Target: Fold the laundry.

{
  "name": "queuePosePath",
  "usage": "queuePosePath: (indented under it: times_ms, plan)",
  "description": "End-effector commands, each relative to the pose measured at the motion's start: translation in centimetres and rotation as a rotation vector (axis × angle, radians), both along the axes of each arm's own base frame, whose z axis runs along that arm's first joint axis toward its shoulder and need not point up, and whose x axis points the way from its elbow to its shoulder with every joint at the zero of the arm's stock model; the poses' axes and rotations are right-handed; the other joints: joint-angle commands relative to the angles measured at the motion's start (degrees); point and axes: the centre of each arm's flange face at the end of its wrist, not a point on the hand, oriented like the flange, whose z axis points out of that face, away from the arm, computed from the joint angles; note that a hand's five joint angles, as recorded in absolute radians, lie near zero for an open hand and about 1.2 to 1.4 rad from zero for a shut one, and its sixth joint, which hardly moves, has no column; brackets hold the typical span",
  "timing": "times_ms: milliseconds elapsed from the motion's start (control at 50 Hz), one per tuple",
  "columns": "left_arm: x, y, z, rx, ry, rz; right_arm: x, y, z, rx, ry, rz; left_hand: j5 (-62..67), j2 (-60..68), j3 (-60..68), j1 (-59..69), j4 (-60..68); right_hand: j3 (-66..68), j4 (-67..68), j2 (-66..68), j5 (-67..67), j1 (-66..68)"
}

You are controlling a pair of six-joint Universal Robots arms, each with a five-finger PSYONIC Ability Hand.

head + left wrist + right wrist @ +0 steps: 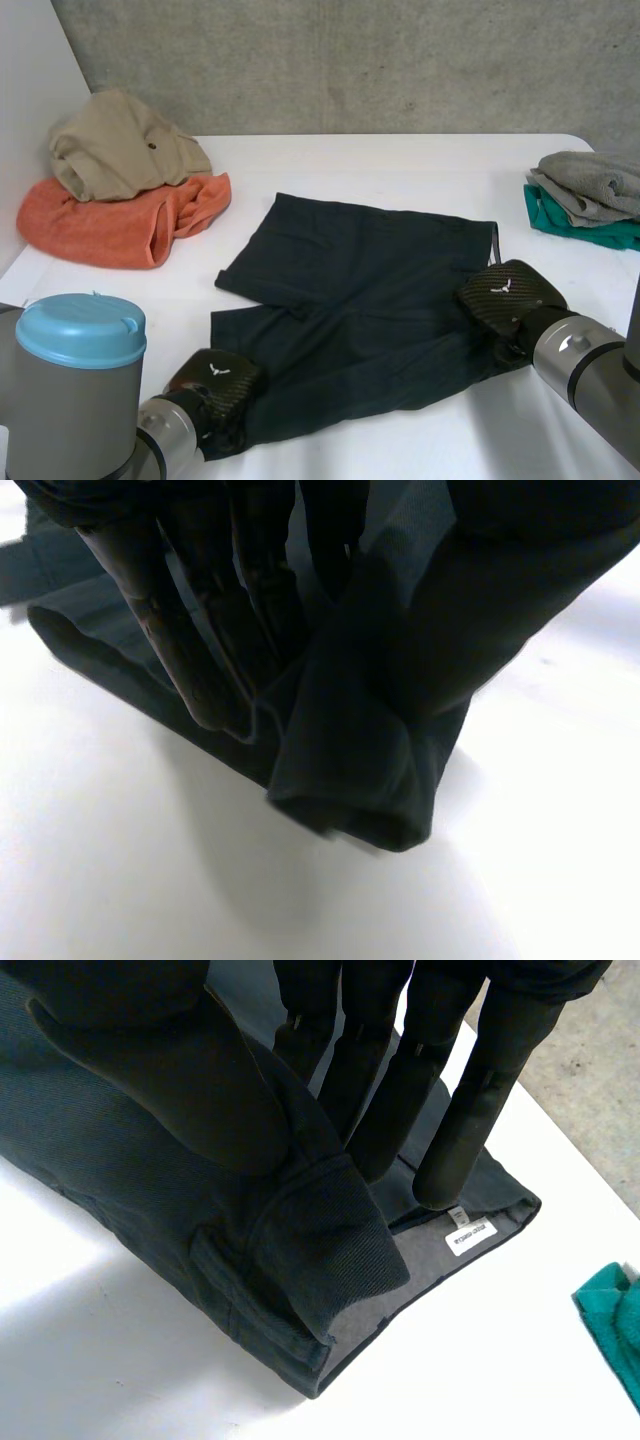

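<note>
Dark shorts (360,290) lie spread flat in the middle of the white table (400,160). My left hand (215,385) is at the near left leg hem. In the left wrist view its fingers (190,640) and thumb pinch a bunched fold of the shorts (370,770), lifted slightly off the table. My right hand (505,290) is at the right edge, on the waistband. There its thumb (200,1070) presses the waistband of the shorts (330,1250) against straight fingers (470,1110); a white label (468,1235) shows inside.
A beige garment (120,145) lies on an orange towel (110,225) at the far left. A grey cloth (595,180) sits on a teal one (575,225) at the right edge, the teal cloth (615,1330) near my right hand. My left arm's blue cap (80,325) stands near left.
</note>
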Motion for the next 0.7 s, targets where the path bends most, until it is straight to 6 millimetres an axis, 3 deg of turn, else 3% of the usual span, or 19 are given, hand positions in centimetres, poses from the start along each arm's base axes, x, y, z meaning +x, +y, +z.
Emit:
queuePosePath:
  times_ms: [20, 100, 200, 280, 320, 380, 460, 540, 620, 700]
  plan:
    - [0.2, 0.0, 2.0, -0.099, 0.005, 0.04, -0.5, 0.6, 0.7, -0.012, 0.015, 0.0, 15.1, 15.4, 14.8, 13.2, 13.7, 11.3, 11.0, 12.1, 11.6, 16.5]
    - [0.2, 1.9, 3.8, -0.15, 0.007, -0.023, -1.3, 2.7, 1.3, 0.042, 0.113, 0.048, 15.1, 15.4, 14.8, 13.2, 13.7, 11.3, 11.0, 12.1, 11.6, 16.5]
    - [1.6, 6.4, 3.9, -0.104, -0.206, -0.225, -3.5, 4.8, 1.2, 0.128, 0.331, 0.128, 15.1, 15.4, 14.8, 13.2, 13.7, 11.3, 11.0, 12.1, 11.6, 16.5]
    - [1.8, 6.8, 4.1, -0.103, -0.251, -0.261, -4.5, 3.9, 1.6, 0.111, 0.397, 0.137, 15.1, 15.4, 14.8, 13.2, 13.7, 11.3, 11.0, 12.1, 11.6, 16.5]
    - [1.3, 6.1, 4.4, -0.14, -0.233, -0.257, -4.3, 2.5, 2.2, 0.037, 0.366, 0.111, 15.1, 15.4, 14.8, 13.2, 13.7, 11.3, 11.0, 12.1, 11.6, 16.5]
    - [-0.3, 4.3, 5.8, -0.258, -0.155, -0.237, -3.8, 1.0, 2.4, -0.024, 0.313, 0.085, 15.1, 15.4, 14.8, 13.2, 13.7, 11.3, 11.0, 12.1, 11.6, 16.5]
    - [-3.2, 1.2, 6.4, -0.379, -0.065, -0.214, -2.5, -2.6, 1.4, -0.055, 0.224, 0.037, 15.1, 15.4, 14.8, 13.2, 13.7, 11.3, 11.0, 12.1, 11.6, 16.5]
    - [-5.9, -3.4, 7.0, -0.52, -0.002, -0.157, -1.1, -5.0, 0.4, -0.099, 0.157, 0.02, 15.1, 15.4, 14.8, 13.2, 13.7, 11.3, 11.0, 12.1, 11.6, 16.5]
    - [-8.3, -9.6, 5.9, -0.687, -0.022, -0.082, 0.0, -7.4, 0.3, -0.222, 0.094, -0.004, 15.1, 15.4, 14.8, 13.2, 13.7, 11.3, 11.0, 12.1, 11.6, 16.5]
    - [-10.2, -13.3, 4.4, -0.821, -0.069, -0.068, 0.7, -10.4, -0.5, -0.362, 0.063, -0.044, 15.1, 15.4, 14.8, 13.2, 13.7, 11.3, 11.0, 12.1, 11.6, 16.5]
